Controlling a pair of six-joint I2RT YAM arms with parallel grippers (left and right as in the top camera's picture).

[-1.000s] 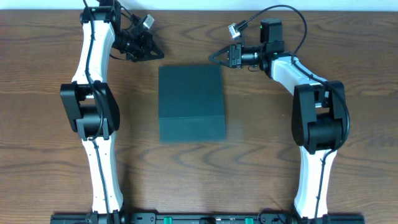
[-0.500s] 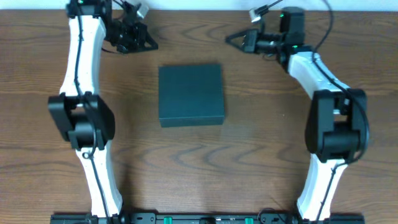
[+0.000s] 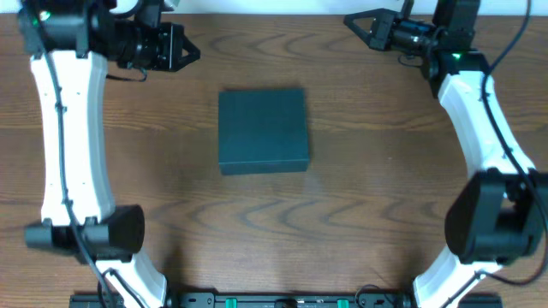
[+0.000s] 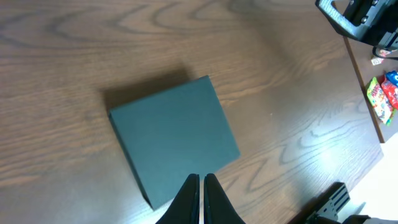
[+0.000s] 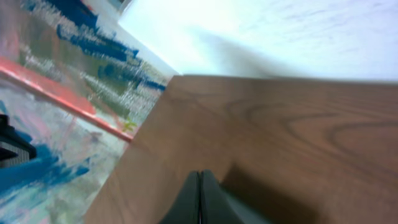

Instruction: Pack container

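Your dark teal-black, matte, roughly square cardboard container lies flat in the middle of the wooden tabletop with its lid down. Judge the packing as either finished or not begun (nothing shows what is inside). The overhead view shows no loose items around it. Both arms are well clear beyond its far side. The left end effector is off the far-left corner and the right end effector off the far-right, each with fingers pressed together, holding nothing. Only your left wrist view catches colourful snack packets past the tabletop edge. The right wrist view shows mostly the tabletop, with the container's edge at the bottom and a blurred blue-and-red surface at the left.
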